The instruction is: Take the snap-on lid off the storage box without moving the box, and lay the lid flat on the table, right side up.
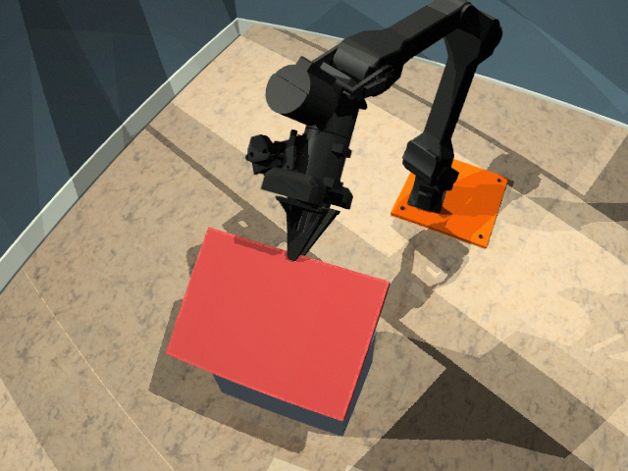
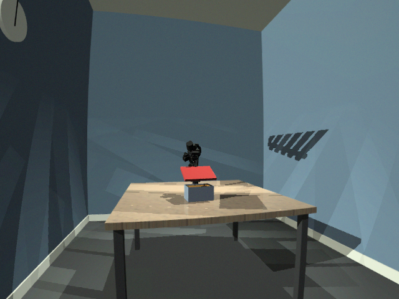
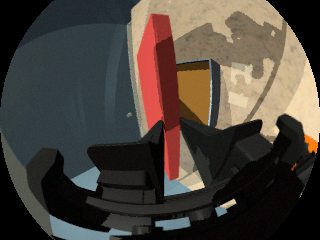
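The red lid [image 1: 278,324] [image 2: 197,172] [image 3: 165,75] hangs in the air above the storage box, tilted, with its edge nearest the arm higher. My gripper [image 1: 294,255] [image 3: 170,122] is shut on that raised edge, near its middle. The blue-grey storage box [image 1: 284,407] [image 2: 199,194] [image 3: 215,90] stands upright on the table. A gap shows between lid and box in the exterior view, and the box's orange-brown inside shows there and in the wrist view. In the top view the lid hides most of the box.
The arm stands on an orange base plate [image 1: 469,202] [image 3: 311,144] behind the box. The table [image 1: 91,304] [image 2: 144,212] has a pale raised-looking border at its far edges in the top view. Broad shadows fall across the table top.
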### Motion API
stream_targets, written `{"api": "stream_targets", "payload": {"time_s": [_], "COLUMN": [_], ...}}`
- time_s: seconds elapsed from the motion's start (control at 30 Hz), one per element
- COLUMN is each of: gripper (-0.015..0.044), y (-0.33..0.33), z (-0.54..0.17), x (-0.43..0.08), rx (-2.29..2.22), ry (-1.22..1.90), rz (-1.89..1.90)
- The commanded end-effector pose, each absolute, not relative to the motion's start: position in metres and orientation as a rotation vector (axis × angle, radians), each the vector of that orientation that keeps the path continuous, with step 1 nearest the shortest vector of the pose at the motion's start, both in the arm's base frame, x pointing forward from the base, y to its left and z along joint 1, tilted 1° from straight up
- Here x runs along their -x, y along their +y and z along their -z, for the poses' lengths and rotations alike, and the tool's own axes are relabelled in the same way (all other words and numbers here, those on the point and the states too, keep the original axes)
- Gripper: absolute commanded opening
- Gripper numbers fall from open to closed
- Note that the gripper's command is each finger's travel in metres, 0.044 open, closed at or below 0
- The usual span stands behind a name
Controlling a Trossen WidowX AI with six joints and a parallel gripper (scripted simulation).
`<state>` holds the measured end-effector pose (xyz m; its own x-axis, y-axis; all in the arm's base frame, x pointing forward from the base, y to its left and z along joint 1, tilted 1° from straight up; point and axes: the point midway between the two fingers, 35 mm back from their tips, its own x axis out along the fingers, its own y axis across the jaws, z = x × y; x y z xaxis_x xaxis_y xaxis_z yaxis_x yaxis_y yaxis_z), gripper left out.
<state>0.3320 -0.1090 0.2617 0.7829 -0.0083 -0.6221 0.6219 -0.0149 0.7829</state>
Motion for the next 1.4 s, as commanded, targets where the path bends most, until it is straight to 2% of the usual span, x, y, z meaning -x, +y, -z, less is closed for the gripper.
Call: {"api": "stream_targets", "payload": {"time_s": [0.0, 1.37], "gripper": [0.0, 0.0], "y": [-0.117, -0.198], "z": [-0.261, -0.261], "x": [-0.332, -0.325], "rx": [-1.513, -1.505], "ry": [0.517, 0.515], "rz": [0.527, 0.53]}}
